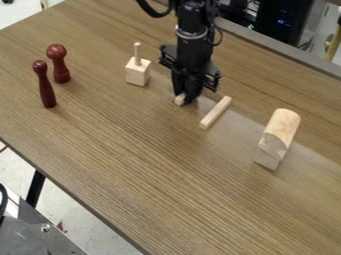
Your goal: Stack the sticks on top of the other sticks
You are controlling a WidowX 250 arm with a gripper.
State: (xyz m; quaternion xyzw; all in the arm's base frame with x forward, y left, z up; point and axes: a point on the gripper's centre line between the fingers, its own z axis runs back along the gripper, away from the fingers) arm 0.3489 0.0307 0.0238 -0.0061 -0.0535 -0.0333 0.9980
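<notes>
Gripper and work surface, as I see them from my station. The gripper (184,99) hides most of a pale piece (179,100); I cannot determine its full length, or whether it is held. The arm (193,27) and a cable (153,10) are cut off by the top edge; the table (133,164) by the left, right and bottom edges. A metal frame (40,246) is cropped at lower left. Blue lights (283,21) and a red scrap (61,226) are too small for me to identify.
</notes>
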